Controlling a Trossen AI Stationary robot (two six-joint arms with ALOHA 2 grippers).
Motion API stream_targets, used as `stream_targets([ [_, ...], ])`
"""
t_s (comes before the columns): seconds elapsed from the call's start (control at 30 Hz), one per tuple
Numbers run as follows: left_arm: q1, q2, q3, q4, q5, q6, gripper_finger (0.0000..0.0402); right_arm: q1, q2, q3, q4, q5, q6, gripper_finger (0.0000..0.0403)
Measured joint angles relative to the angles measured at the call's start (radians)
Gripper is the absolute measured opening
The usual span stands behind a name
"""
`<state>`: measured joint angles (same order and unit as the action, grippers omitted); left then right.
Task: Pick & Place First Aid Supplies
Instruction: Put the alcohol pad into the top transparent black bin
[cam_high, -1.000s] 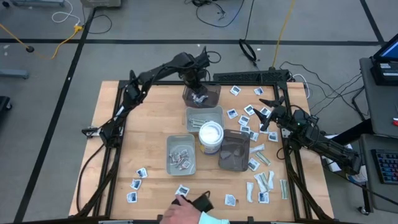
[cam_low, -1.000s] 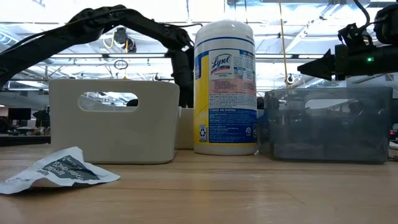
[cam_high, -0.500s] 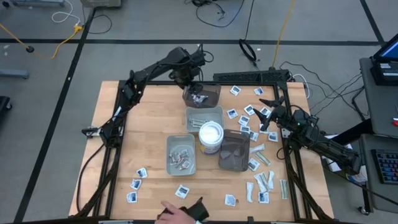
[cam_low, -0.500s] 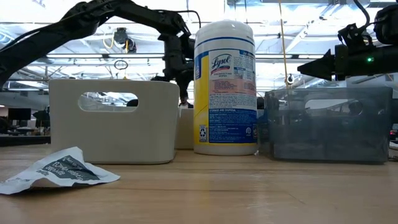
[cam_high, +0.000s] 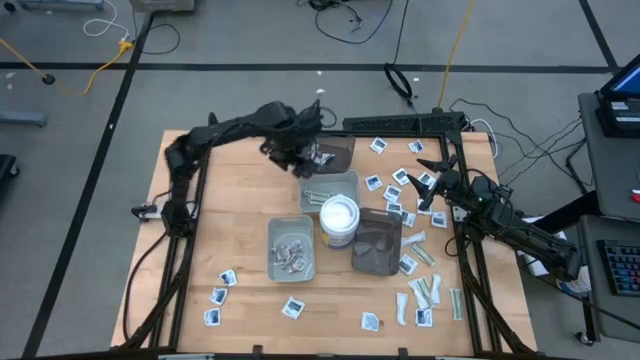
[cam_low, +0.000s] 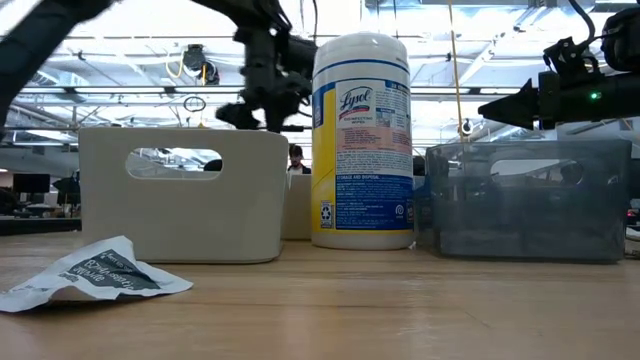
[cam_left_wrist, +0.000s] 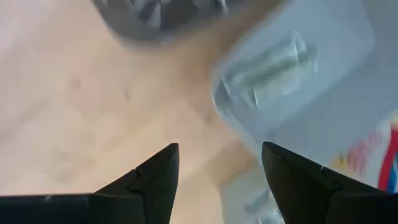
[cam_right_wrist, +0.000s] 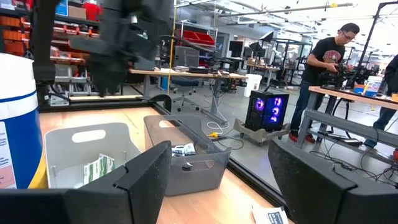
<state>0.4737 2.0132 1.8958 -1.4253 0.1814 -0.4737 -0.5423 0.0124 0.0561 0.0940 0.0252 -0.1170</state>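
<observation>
The first aid supplies are small packets: square white ones (cam_high: 400, 177) and pale green strips (cam_high: 425, 290) lie loose on the table's right and near parts. More lie in the far dark tray (cam_high: 340, 150), the grey tray (cam_high: 345, 180) and the near grey tray (cam_high: 274, 250). My left gripper (cam_left_wrist: 221, 162) is open and empty, pointing down over bare wood just left of the far dark tray (cam_left_wrist: 155, 12) and the grey tray (cam_left_wrist: 280, 62). My right gripper (cam_right_wrist: 217, 162) waits open at the right edge (cam_high: 432, 182), clear of the table.
A round white tub (cam_high: 339, 220) stands mid-table beside a second dark tray (cam_high: 377, 240). In the low view a crumpled packet (cam_low: 90, 275) lies near the front edge. People stand in the room beyond the table (cam_right_wrist: 326, 62).
My left gripper has risen from over the far dark tray and swung toward the table's left and a little nearer, rolling as it went. A person's hand at the near edge has drawn back out of view.
</observation>
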Motion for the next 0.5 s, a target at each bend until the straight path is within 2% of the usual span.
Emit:
stream_targets([
  [0.23, -0.095, -0.260, -0.345, 0.136, -0.051, -0.126, 0.0236, 0.000, 0.000, 0.000, 0.000, 0.000, 0.000, 0.0263],
  [0.5, -0.230, -0.494, -0.622, 0.147, -0.053, -0.334, 0.0220, 0.000, 0.000, 0.000, 0.000, 0.000, 0.000, 0.0263],
])
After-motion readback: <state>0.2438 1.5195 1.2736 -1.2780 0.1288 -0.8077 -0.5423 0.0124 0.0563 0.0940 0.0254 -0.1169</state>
